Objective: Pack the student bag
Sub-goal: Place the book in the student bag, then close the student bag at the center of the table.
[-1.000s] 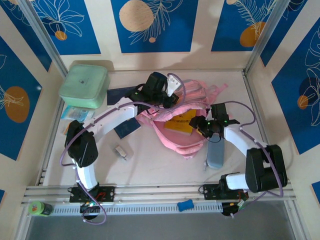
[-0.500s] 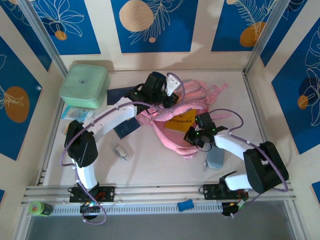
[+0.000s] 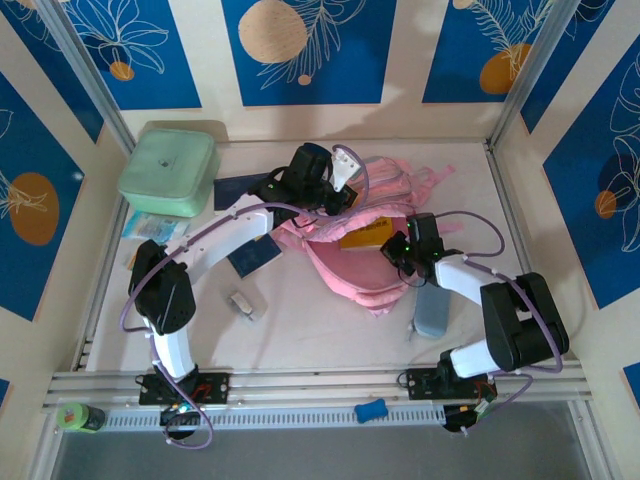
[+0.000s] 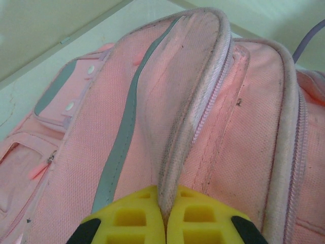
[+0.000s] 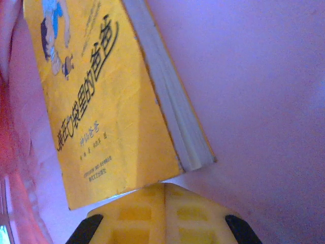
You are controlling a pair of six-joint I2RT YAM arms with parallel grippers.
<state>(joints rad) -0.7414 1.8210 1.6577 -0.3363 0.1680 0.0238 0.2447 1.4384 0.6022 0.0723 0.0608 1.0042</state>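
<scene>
The student bag [image 3: 352, 268], a soft pink backpack, lies open in the middle of the table. My left gripper [image 3: 330, 198] is shut on the bag's [image 4: 127, 127] zipper rim [image 4: 175, 152] and holds the opening up; in the left wrist view the yellow fingers [image 4: 137, 218] of the left gripper [image 4: 165, 199] pinch that grey-pink edge. A yellow book [image 3: 362, 238] lies inside the bag. My right gripper [image 3: 400, 248] is shut with nothing between its fingers. In the right wrist view the right gripper [image 5: 165, 187] has its tips right at the near edge of the book [image 5: 106, 101], with pink lining [image 5: 254, 76] around.
A mint-green box [image 3: 168, 172] stands at the back left, with a packet [image 3: 152, 226] in front of it. A dark blue notebook [image 3: 253, 258] and a small grey item [image 3: 241, 304] lie left of the bag. A grey-blue pouch [image 3: 432, 312] lies right of it.
My right gripper has shut and moved a little within the bag's opening, up against the yellow book. The left gripper has kept its hold on the rim.
</scene>
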